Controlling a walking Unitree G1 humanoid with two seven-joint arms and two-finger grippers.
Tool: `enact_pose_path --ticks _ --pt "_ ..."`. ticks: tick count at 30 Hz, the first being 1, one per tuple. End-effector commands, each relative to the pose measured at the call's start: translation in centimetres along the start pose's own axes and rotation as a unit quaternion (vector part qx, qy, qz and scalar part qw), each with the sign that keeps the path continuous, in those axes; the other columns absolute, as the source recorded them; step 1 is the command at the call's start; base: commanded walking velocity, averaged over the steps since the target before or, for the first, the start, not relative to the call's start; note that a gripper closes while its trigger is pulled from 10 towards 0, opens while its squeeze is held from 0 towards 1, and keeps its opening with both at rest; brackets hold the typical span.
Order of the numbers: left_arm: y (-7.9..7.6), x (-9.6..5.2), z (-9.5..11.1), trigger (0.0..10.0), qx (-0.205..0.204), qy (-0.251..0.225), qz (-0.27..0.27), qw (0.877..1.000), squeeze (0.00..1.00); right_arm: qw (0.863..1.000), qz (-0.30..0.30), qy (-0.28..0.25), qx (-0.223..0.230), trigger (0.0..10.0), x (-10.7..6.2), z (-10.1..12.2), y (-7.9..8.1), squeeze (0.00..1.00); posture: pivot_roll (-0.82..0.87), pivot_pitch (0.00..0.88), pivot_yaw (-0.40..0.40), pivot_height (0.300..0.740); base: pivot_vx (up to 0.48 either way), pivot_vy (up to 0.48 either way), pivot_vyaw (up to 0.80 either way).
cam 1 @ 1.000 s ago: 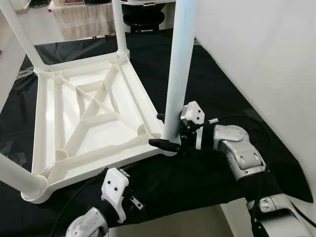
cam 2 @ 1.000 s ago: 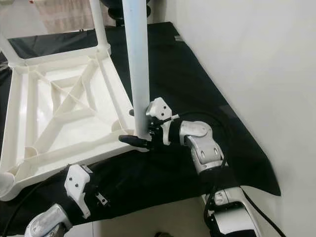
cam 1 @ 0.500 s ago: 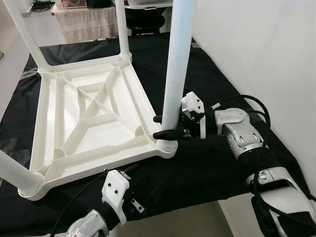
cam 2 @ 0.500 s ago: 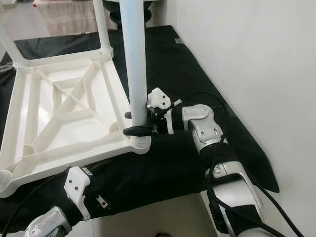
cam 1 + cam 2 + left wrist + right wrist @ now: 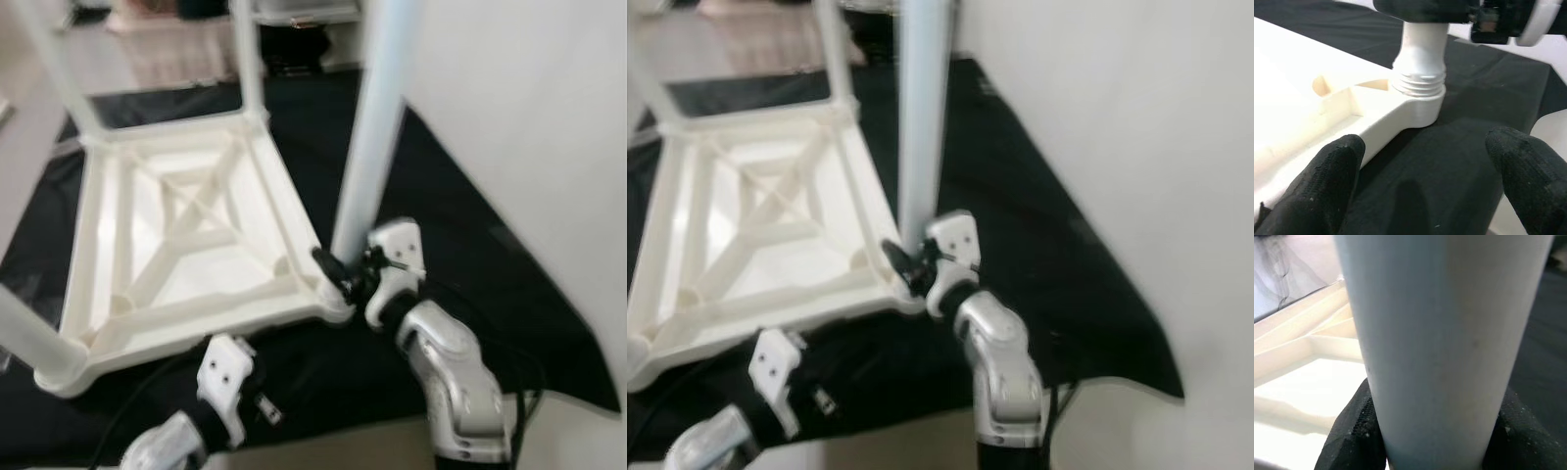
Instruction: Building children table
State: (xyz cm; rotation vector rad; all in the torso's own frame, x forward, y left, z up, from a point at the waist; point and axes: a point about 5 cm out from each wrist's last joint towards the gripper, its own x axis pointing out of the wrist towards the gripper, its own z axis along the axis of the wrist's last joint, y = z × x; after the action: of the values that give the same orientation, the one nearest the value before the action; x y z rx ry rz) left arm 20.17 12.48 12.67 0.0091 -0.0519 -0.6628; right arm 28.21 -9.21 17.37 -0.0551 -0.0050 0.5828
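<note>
Two silver, glossy arms built from rounded jointed segments are seen, the right arm (image 5: 453,377) showing bulbous metallic housings, with thin black cables running along it towards the wrist. Each wrist is capped by a white, angular plastic block, the left one (image 5: 226,369) marked with small dark screw holes, with a black cable trailing away at about 8 o'clock and a small silver fitting at about 4 o'clock. The left gripper (image 5: 1425,181) is fitted with two black fingers (image 5: 1327,183) with a coarse, grainy texture and rounded tips, and the same pebbled black surface is shown on the fingers (image 5: 1354,433) of the right gripper (image 5: 345,277).
</note>
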Motion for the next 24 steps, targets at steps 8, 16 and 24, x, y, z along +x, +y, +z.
enact_pose_path --ticks 8,16,24 --pt "0.4 0.1 -0.4 10.0 -0.003 0.008 0.002 1.000 0.00 0.994 0.089 0.059 0.006 10.0 1.1 -2.9 1.2 0.00 0.03 0.197 -0.006 0.740 0.000 0.000 0.00" --pt "0.5 0.4 -0.6 10.0 -0.004 0.009 0.001 1.000 0.00 0.971 0.237 -0.005 -0.023 10.0 1.5 0.7 1.7 0.00 0.04 0.175 -0.006 0.740 0.000 0.000 0.00" --pt "0.1 0.8 -0.8 10.0 -0.008 0.009 -0.005 1.000 0.00 0.913 0.394 0.003 -0.104 10.0 2.5 1.7 -1.1 0.00 0.05 0.157 -0.022 0.740 0.000 0.000 0.00"
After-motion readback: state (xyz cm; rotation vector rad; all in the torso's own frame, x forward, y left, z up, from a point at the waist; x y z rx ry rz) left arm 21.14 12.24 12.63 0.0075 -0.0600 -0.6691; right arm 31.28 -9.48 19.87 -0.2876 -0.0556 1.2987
